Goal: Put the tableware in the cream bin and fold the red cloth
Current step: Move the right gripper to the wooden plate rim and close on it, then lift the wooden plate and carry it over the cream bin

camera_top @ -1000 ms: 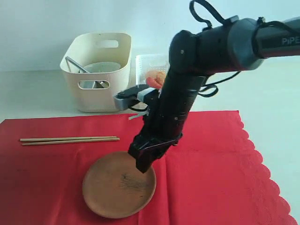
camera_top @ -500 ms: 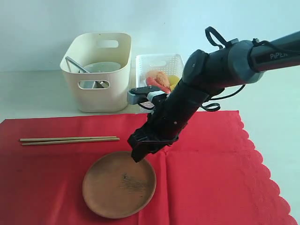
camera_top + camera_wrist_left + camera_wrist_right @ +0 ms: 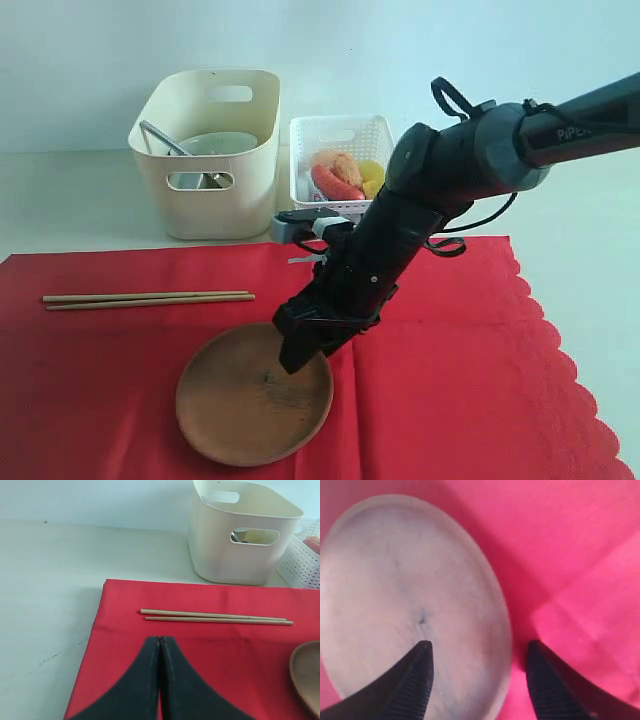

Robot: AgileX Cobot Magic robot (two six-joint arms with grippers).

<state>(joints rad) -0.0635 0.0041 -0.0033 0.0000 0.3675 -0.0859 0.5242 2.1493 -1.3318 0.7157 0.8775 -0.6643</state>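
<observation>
As right gripper (image 3: 478, 647) dips lower, jaws spread astride plate (image 3: 240, 420) rim, left gripper (image 3: 160, 642) closed.

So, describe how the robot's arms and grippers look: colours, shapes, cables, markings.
The right arm is black, with rounded tubular links, looping black cables and white lettering. The right gripper has black fingers with ribbed inner faces. The left gripper shows black tapering fingers.

Table (image 3: 60, 190): pale, plain surface.
Red cloth (image 3: 450, 340): spread flat over the near part, scalloped right edge.
Cream bin (image 3: 240, 205): upright behind the cloth.
White lattice basket (image 3: 338, 131): just beside the bin.
</observation>
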